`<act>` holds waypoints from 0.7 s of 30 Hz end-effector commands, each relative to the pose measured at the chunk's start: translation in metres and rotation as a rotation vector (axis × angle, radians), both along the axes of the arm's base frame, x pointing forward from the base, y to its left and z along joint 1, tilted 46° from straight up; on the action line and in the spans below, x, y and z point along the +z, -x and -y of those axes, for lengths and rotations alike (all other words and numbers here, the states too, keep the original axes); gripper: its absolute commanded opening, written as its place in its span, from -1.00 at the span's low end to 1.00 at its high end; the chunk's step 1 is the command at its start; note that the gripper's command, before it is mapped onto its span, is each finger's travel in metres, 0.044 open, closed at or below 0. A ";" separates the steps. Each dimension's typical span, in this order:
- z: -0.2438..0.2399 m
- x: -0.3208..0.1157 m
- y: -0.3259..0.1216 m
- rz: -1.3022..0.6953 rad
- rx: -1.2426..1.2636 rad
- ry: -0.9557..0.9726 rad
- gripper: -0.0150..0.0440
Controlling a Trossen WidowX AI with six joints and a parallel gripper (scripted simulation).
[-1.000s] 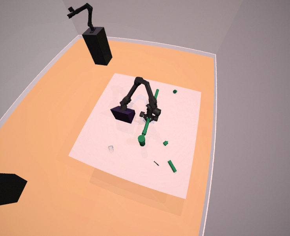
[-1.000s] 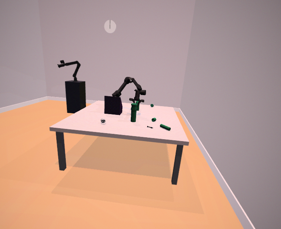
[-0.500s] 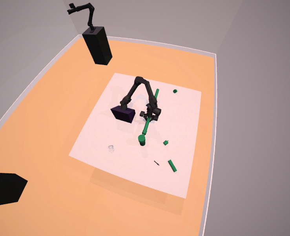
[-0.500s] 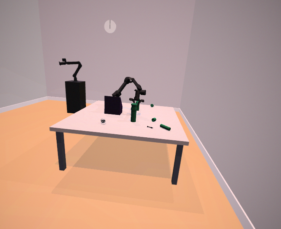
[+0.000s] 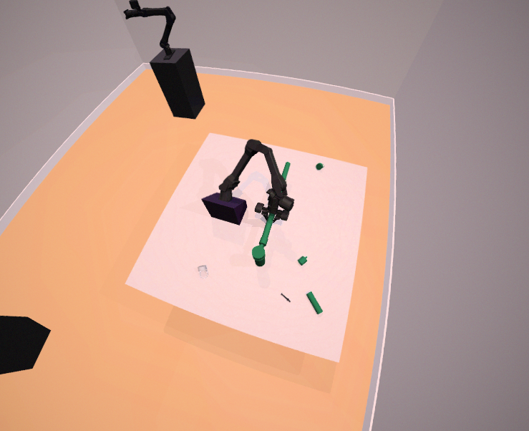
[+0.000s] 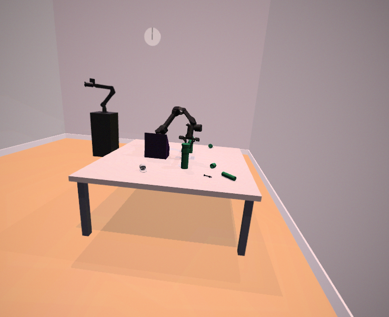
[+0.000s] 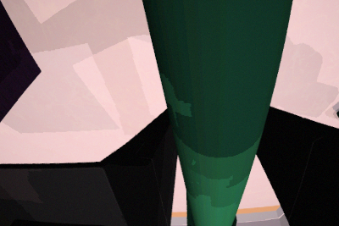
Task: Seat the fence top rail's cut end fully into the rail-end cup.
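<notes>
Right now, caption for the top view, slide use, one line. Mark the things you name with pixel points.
WidowX AI gripper [image 5: 272, 220] [image 7: 208, 112] clamped on the green fence top rail [image 5: 268, 229] [image 7: 220, 78], which runs toward the big post [image 5: 258, 255] [image 6: 185, 158].

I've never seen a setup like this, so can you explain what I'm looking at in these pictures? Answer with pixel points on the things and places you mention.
It's one black robot arm on a dark block, working at a pale table [image 5: 172, 278] [image 6: 167, 184]. The first picture looks down from above, the second from the side, and the third from the arm's wrist, just behind its claw [image 5: 272, 217] [image 7: 218, 141].

The claw is closed on a long green rail [image 5: 267, 229] [image 7: 220, 69], which leads to an upright green post [image 5: 258, 255] [image 6: 185, 158]. Around them lie a short green tube [image 5: 314, 303] [image 6: 228, 176] and a small dark pin [image 5: 285, 297] [image 6: 207, 176]. Another arm stands on a black pedestal behind.
</notes>
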State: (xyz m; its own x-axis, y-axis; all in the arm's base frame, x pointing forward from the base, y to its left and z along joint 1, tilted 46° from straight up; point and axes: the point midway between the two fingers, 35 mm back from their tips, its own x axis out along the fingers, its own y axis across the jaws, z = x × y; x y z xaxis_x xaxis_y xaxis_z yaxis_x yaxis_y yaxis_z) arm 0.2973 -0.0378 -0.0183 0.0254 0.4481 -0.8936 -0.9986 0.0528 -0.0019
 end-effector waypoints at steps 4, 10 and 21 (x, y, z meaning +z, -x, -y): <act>0.005 0.002 0.001 -0.001 -0.003 0.013 -0.49; 0.006 0.002 0.001 -0.001 -0.003 0.013 -0.49; 0.008 0.002 0.000 -0.001 -0.003 0.014 -0.49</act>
State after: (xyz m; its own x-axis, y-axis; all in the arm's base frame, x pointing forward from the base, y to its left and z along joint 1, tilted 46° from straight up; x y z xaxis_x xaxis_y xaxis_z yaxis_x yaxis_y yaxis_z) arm 0.2955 -0.0390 -0.0175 0.0186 0.4490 -0.8933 -0.9986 0.0522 0.0054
